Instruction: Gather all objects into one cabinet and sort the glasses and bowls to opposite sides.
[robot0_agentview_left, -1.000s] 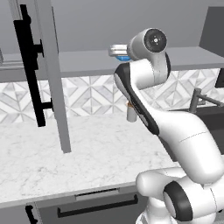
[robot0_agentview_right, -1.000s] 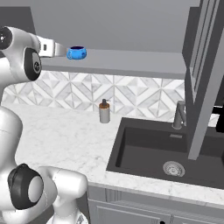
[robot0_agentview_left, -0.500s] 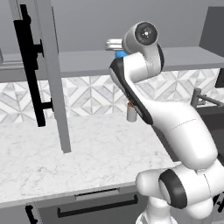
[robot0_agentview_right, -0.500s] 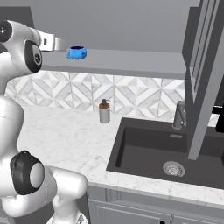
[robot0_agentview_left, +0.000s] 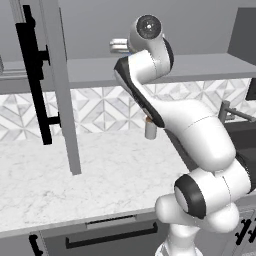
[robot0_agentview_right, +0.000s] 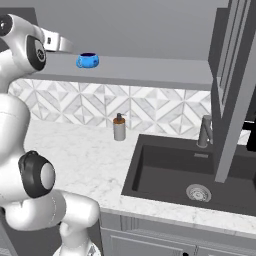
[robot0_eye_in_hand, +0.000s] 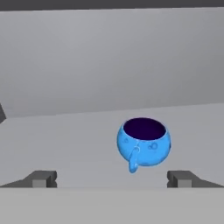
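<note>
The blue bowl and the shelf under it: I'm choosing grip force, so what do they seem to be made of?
The blue bowl looks like glazed ceramic or hard plastic: saturated blue, faintly speckled, dark inside, with a small nub on its side. The render leaves it open. The shelf looks like matte painted board: flat uniform grey, no gloss or grain.

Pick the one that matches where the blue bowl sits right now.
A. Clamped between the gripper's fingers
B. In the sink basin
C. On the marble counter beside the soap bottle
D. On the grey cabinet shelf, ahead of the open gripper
D: the blue bowl stands upright on the grey cabinet shelf, and in the hand view the gripper is open, its fingertips short of the bowl.
</note>
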